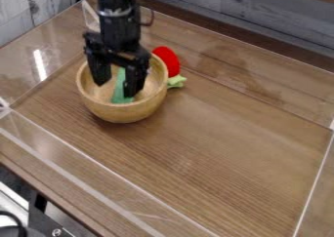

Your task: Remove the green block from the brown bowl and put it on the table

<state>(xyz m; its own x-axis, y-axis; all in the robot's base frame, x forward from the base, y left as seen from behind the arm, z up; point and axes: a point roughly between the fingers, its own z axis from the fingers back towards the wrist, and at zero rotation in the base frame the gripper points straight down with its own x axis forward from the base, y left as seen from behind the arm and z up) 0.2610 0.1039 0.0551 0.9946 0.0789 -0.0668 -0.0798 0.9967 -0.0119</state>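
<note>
A light green block (124, 90) lies slanted inside the round brown wooden bowl (94, 102) on the left part of the table (222, 134). My black gripper (117, 80) points down into the bowl, open, with one finger on each side of the block's upper part. Its fingertips sit low inside the bowl, and I cannot tell whether they touch the block. The arm hides the block's far end.
A red rounded toy with a small green leaf (166, 63) rests on the table against the bowl's right rim. Clear acrylic walls (46, 153) border the tabletop on all sides.
</note>
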